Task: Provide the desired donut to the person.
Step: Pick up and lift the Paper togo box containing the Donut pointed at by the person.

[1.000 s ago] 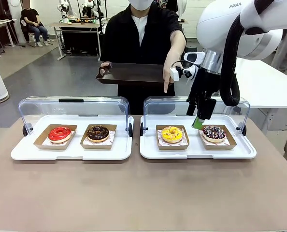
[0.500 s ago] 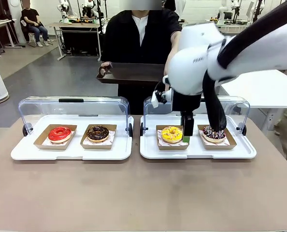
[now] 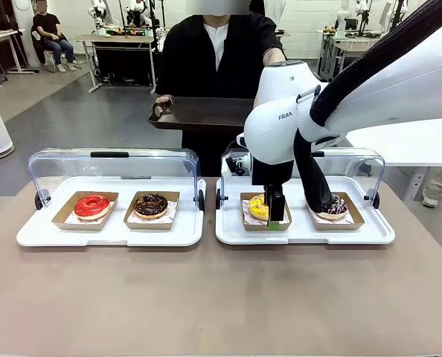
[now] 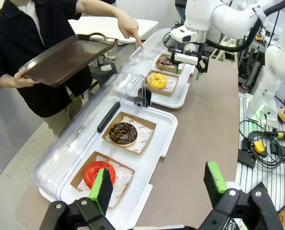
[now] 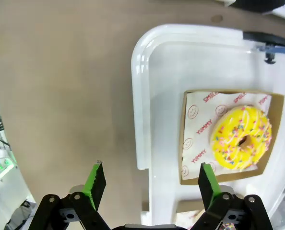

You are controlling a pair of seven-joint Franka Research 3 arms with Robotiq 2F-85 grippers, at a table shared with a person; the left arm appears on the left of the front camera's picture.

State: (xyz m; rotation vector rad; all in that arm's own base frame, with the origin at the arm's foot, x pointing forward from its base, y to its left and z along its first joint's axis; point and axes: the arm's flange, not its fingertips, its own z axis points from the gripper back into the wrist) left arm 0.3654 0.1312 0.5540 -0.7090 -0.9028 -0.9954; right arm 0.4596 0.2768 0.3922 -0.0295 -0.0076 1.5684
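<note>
**Right arm swings across to the yellow donut**

Over the last second the right arm [image 3: 280, 123] has swung away from above the dark sprinkled donut [image 3: 335, 204] to the next spot along and dropped lower. The right gripper [image 3: 274, 216] now hangs low in front of the yellow donut [image 3: 255, 207], covering its right half from the front. Its jaws stand wide apart with nothing between them.

From the front, the arm hides the pointing hand of the person [image 3: 206, 52], which was in plain sight a second ago. The left wrist view gives it back to us. There the hand [image 4: 129, 29] is stretched out with the forefinger aimed down toward the far white tray [image 4: 181, 99], and the other hand holds out the brown tray [image 4: 68, 57]. In that view we also see the left gripper [image 4: 158, 181], jaws apart and empty, above the table near the red donut [image 4: 90, 173].

The right wrist view shows what the front cannot. The donut lies up and to the right of the fingers [image 5: 95, 184], not between them, and the gripper sits above the tray's rim and the bare table [image 5: 61, 72].

The donut has bright yellow icing dotted with coloured sprinkles and an open hole. It sits whole in a shallow cardboard tray [image 5: 276, 110] on white paper printed with "YUMMY" and smiley faces, in the left place of the right-hand white tray.
</note>
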